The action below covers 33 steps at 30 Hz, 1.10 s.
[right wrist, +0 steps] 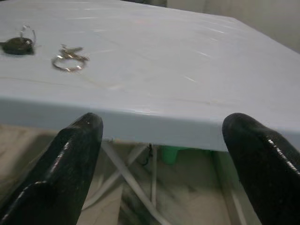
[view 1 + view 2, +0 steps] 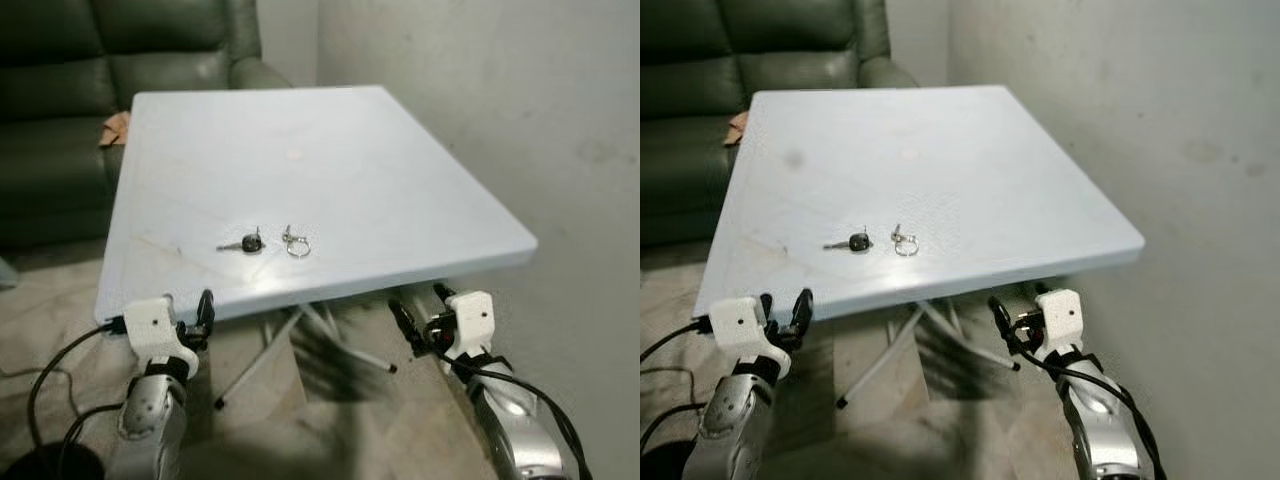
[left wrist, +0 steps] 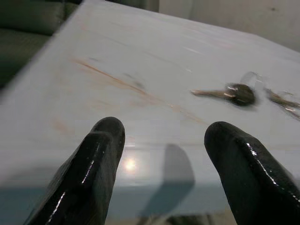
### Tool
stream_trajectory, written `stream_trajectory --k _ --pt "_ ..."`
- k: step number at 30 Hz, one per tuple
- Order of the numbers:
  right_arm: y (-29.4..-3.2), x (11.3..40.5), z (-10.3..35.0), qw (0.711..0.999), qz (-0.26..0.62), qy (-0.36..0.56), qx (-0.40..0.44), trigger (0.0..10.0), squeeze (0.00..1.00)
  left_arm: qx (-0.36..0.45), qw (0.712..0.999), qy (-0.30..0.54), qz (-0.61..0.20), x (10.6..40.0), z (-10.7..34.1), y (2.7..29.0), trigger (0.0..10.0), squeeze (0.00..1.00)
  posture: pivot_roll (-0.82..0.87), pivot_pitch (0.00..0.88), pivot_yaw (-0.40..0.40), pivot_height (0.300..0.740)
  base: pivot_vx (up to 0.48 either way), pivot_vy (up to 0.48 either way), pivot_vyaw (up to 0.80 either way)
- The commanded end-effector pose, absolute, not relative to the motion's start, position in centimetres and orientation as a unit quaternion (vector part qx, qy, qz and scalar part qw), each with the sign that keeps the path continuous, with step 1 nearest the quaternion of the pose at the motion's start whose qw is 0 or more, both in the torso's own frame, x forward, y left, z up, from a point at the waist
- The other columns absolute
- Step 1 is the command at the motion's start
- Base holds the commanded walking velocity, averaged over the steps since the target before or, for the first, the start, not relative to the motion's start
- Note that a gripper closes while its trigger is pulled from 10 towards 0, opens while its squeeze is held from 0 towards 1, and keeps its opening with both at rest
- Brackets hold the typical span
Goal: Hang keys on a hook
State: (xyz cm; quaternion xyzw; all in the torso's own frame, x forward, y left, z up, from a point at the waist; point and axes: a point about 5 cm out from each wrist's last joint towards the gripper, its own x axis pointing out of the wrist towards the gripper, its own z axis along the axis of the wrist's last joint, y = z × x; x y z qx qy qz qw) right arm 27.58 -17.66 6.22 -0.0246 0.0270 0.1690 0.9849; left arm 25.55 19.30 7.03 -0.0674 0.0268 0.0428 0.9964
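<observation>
On the pale folding table point(image 2: 400, 170), toward its near edge, a black-headed key point(image 2: 245, 243) and a small key on a split ring point(image 2: 296, 242) are seen lying flat, just beside each other but apart. From the table's centre they sit at about 7 o'clock. No hook can be made out on the wall at 3 o'clock or anywhere else.

Both arms are held low, in front of the near edge. The left gripper point(image 3: 161, 154) is poised at the table rim with its fingers spread and nothing between them; the black-headed key lies at 1 o'clock from it. The right gripper point(image 1: 164, 140) is held just above the rim, fingers likewise spread wide and empty, the ring at its 11 o'clock. A dark green sofa point(image 2: 60, 110) is noted behind the table at 10 o'clock.

Pickup is judged not yet begun. Trouble is easily imagined: flat metal on a smooth top may be pushed away instead of pinched, or slid off the near edge. If only one piece is caught, the other is left behind. A low approach could also knock the rim.
</observation>
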Motion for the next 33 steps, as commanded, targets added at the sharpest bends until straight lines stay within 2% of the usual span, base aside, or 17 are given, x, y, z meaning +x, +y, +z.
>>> stream_trajectory --k 1,17,21,33 --pt "-16.93 27.85 6.73 0.983 0.181 0.016 -0.02 10.0 0.0 -0.064 0.996 0.026 0.052 25.54 7.25 19.71 10.0 0.0 -0.02 0.023 -0.053 0.74 0.0 0.0 0.0" --pt "-16.95 27.83 6.86 0.98 0.194 0.014 -0.032 10.0 0.0 -0.057 0.997 0.034 0.047 25.42 7.13 19.51 10.0 0.0 -0.01 0.017 -0.057 0.74 0.0 0.0 0.0" --pt "-16.82 27.82 7.0 0.977 0.201 0.008 -0.068 10.0 0.0 -0.051 0.997 0.032 0.043 25.43 7.18 19.35 10.0 0.0 -0.01 0.018 -0.057 0.74 0.0 0.0 0.0" --pt "-16.76 27.63 6.95 0.976 0.205 0.009 -0.07 10.0 0.0 -0.047 0.998 0.036 0.039 25.49 7.19 19.24 10.0 0.0 -0.01 0.025 -0.055 0.74 0.0 0.0 0.77"
